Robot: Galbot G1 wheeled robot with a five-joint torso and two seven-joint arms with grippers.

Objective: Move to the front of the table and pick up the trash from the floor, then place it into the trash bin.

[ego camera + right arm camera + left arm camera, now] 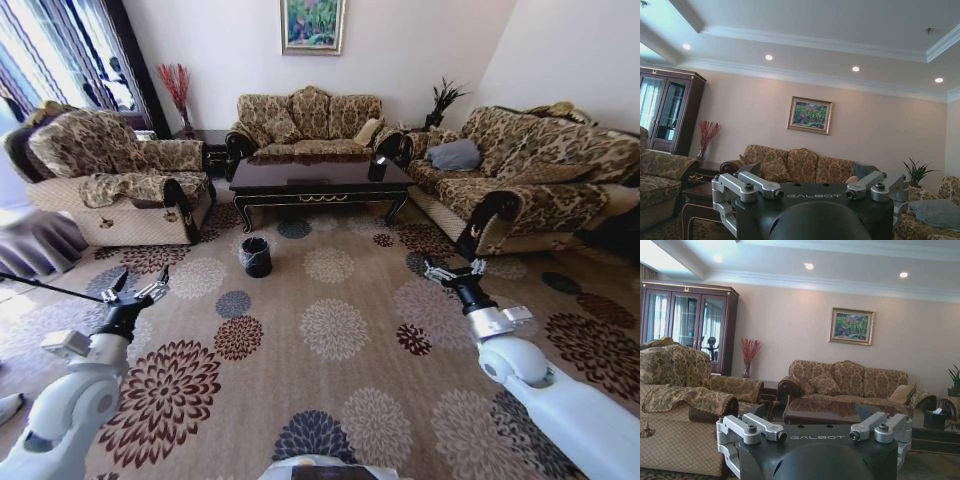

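Nearest the camera, the robot's two white arms reach forward over the beige carpet with large round flower medallions [330,330]. The left gripper [137,287] hangs above the carpet on the left with its grey fingers spread wide, and the right gripper [452,268] hangs on the right, likewise spread wide; both wrist views show the jaws parted with nothing between them. Both point ahead toward the far end of the room, and neither touches anything. The move ahead turns on the small round black bin lined with clear crinkly plastic [256,256], which stands on the carpet forward of both grippers and left of centre, so the left arm looks the nearer of the two. It stands upright, just in front of the long low dark-brown glossy coffee table [318,182], near that table's left front leg. No scraps of litter can be made out on the patterned carpet from here; they may be too small to tell against the medallions. Beyond the table, a patterned brown three-seat sofa [310,120] lines the back wall under a framed green painting [312,24], with matching sofas along either side of the room.
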